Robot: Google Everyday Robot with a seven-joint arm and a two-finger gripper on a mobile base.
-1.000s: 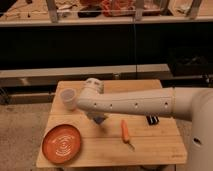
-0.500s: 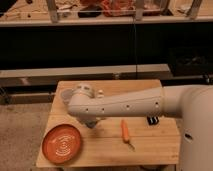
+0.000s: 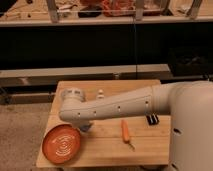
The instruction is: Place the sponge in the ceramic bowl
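Note:
The ceramic bowl is an orange-red shallow dish with white rings, lying at the front left corner of the wooden table. My white arm reaches in from the right across the table, with its wrist bending down at the left. The gripper hangs below the wrist, just beyond the bowl's upper right rim, and is mostly covered by the arm. The sponge is mostly hidden from view.
An orange carrot lies on the table right of the bowl. A black ribbed object sits further right under the arm. A small white item stands near the table's back edge. Dark shelving runs behind the table.
The arm has swung left and lowered, bringing the wrist and gripper from the table's middle to the bowl's rim. It now covers the whitish cup seen earlier at back left.

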